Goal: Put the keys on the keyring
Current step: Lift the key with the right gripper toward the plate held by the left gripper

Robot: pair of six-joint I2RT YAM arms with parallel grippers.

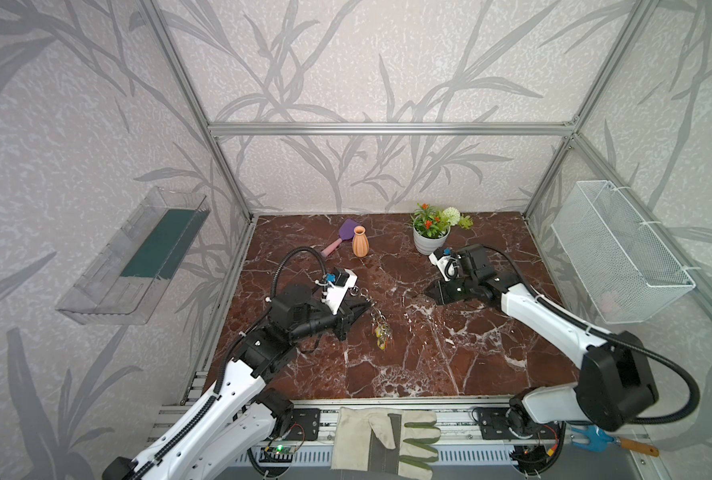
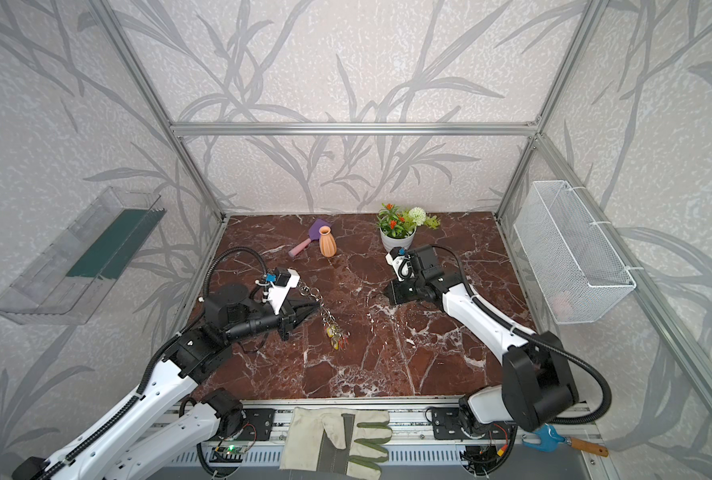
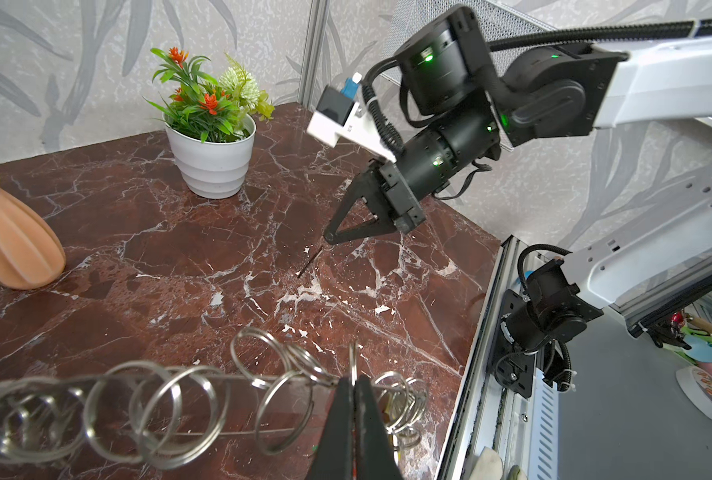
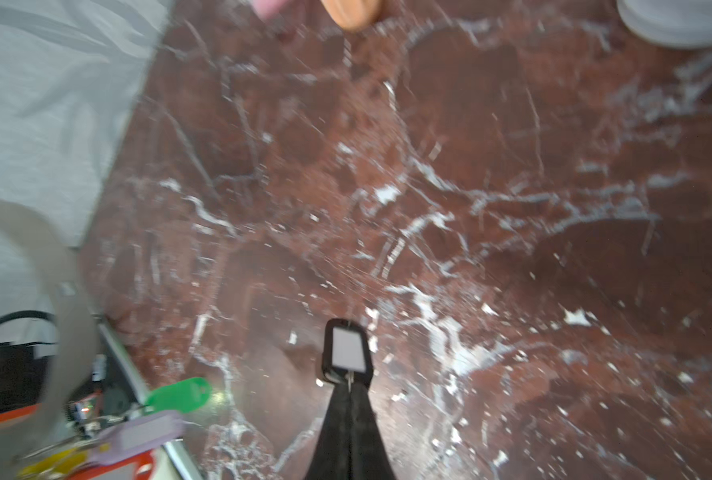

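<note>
Left end effector (image 3: pixel 353 382): we see its two fingers pressed together on the keyring (image 3: pixel 158 399), pinching it among the silver rings. In both top views it sits left of centre, above the surface (image 1: pixel 429 353).
Keyring: it hangs from the left tips as a string of silver rings (image 1: pixel 377 320). The right wrist view shows a blurred grey arc (image 4: pixel 50 266). We cannot tell whether its low end touches the surface.
Keys (image 1: pixel 381 336): yellow and red tags are bunched at the low end of the keyring. In the right wrist view we also make out a green tag (image 4: pixel 179 392) and a lilac tag (image 4: pixel 138 430) there, both blurred.
Right end effector (image 4: pixel 348 384): it is closed tight, with its tips nipping the small metal ring of a black key (image 4: pixel 346 347) that has a white label.
Black key: it sticks out beyond the right tips over bare surface, well apart from the keyring. We cannot tell whether it rests on the surface.
Facing: the two end effectors point toward each other across the middle, well apart.
Back of surface: we see an orange vase (image 1: pixel 360 242) with a purple trowel (image 1: pixel 348 229) just behind it, and a potted plant (image 1: pixel 430 243) near the right arm.
Front rail: a work glove (image 1: pixel 383 436) lies between the two arm bases.
</note>
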